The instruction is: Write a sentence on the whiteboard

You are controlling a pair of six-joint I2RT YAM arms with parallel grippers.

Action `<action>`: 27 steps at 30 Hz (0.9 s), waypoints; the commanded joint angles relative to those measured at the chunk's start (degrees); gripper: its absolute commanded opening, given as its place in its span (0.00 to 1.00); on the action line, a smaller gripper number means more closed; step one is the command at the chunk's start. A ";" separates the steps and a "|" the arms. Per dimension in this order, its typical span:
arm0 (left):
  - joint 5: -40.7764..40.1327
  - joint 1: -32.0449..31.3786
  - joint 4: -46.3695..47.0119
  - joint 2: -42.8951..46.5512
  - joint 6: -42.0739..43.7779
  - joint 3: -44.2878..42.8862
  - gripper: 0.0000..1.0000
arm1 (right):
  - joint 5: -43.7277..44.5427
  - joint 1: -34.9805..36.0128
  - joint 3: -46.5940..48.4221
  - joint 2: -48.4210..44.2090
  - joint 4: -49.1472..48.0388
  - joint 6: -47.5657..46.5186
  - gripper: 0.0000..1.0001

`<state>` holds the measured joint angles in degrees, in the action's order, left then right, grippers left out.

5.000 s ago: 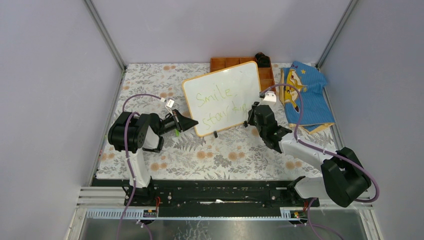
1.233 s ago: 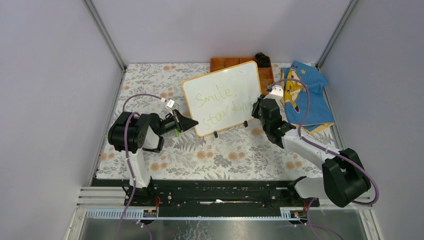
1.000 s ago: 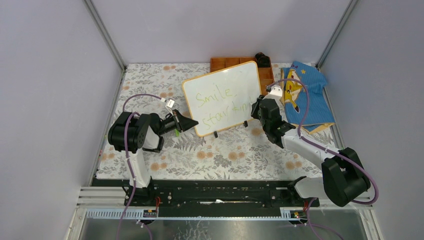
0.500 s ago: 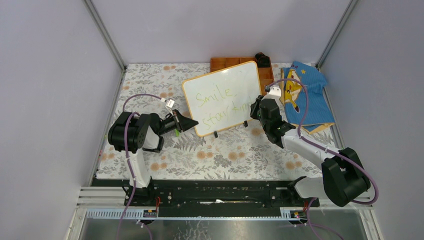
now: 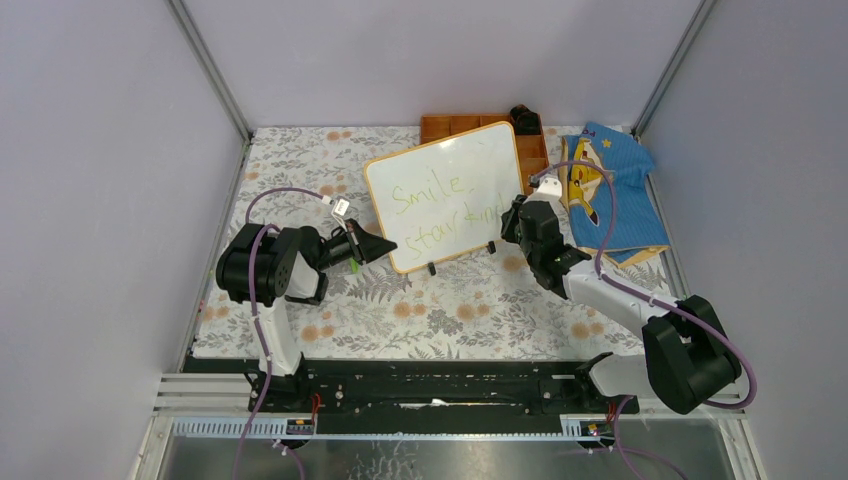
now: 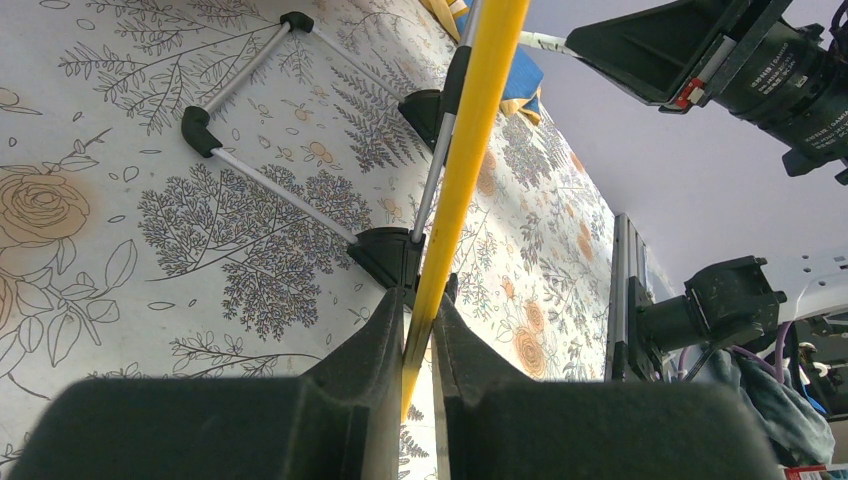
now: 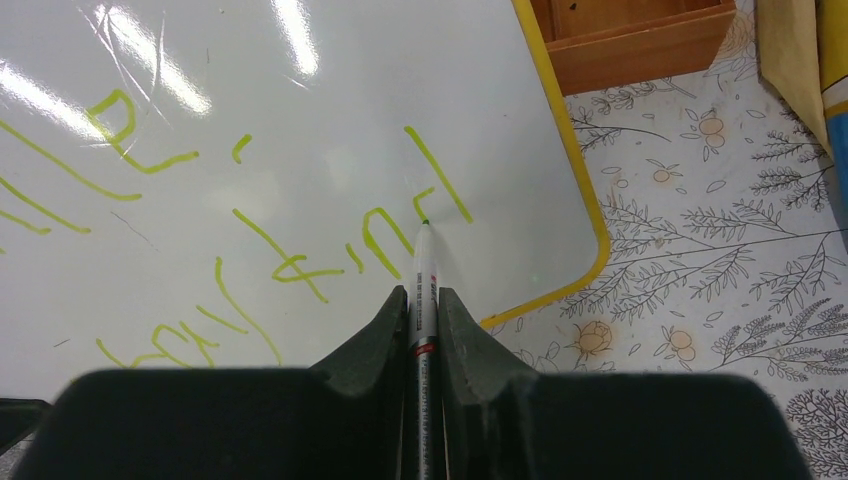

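Note:
The whiteboard (image 5: 450,190) stands tilted on black feet in mid table, with an orange-tan frame. The sentence (image 5: 440,205) shows in yellow-green, "Smile" above "stay kin" with a last letter part drawn. My left gripper (image 5: 385,243) is shut on the board's left lower edge; in the left wrist view the yellow frame (image 6: 462,170) runs between its pads (image 6: 375,350). My right gripper (image 5: 512,222) is shut on a white marker (image 7: 421,270), its tip on the board at the last strokes (image 7: 440,175) of the second line.
An orange compartment tray (image 5: 470,127) sits behind the board with a black object (image 5: 526,118) at its right end. A blue cartoon-print cloth (image 5: 610,190) lies at the right. A floral mat (image 5: 420,310) covers the table. Grey walls close in on both sides.
Over five seconds my right gripper moved up and right along the second line, adding letters after "stay k". In the last second it shifted slightly down-left. The left gripper and board stayed still.

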<state>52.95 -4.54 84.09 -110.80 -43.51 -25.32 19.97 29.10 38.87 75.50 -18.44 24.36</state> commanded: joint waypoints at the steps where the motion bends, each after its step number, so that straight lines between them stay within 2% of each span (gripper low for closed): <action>1: -2.30 0.05 -7.10 -0.38 1.31 -0.08 0.00 | 0.98 -0.37 -0.27 -0.80 1.32 0.15 0.00; 13: -2.32 0.05 -7.10 -0.38 1.32 -0.08 0.00 | 5.57 -0.40 0.58 -1.06 3.69 -0.04 0.00; 27: -2.25 0.01 -7.10 -0.40 1.30 -0.08 0.00 | 8.10 -0.45 1.00 -1.41 0.85 0.21 0.00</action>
<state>53.01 -4.54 83.99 -110.80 -43.33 -25.34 24.67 29.10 38.74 75.48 -14.98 24.34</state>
